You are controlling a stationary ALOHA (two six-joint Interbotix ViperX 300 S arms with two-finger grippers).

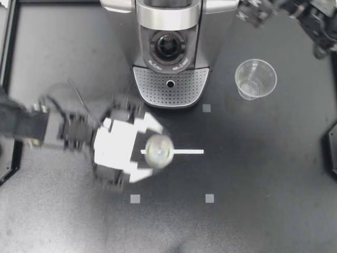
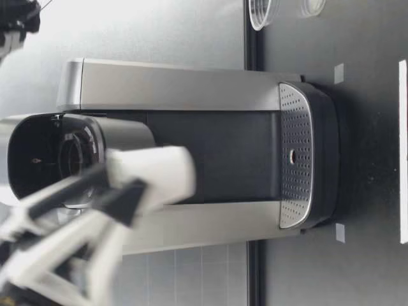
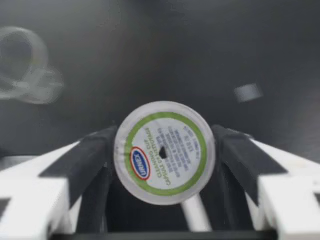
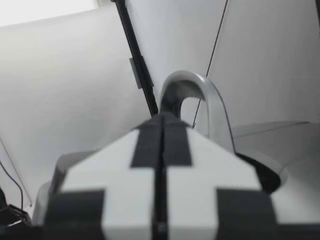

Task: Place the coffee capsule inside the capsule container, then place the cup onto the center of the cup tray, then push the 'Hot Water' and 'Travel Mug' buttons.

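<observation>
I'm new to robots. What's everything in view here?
Coffee machine: one, silver and black, table's far middle.
Cup: one, clear, on the table beside the machine, right-arm side.
Coffee capsule: one, white lid with green ring, held up before the machine.
Tape marks: one white strip, four grey squares, on the black table.
Left gripper: one, white and black, fingers shut on the capsule.
Right gripper: one, white and black, shut, by the machine's handle.

It looked like a robot lab. The flat black table [image 1: 274,174] had small grey tape squares [image 1: 135,198] and a white tape line [image 1: 189,152] stuck on it, and plain white walls [image 4: 60,75] stood behind it.
</observation>
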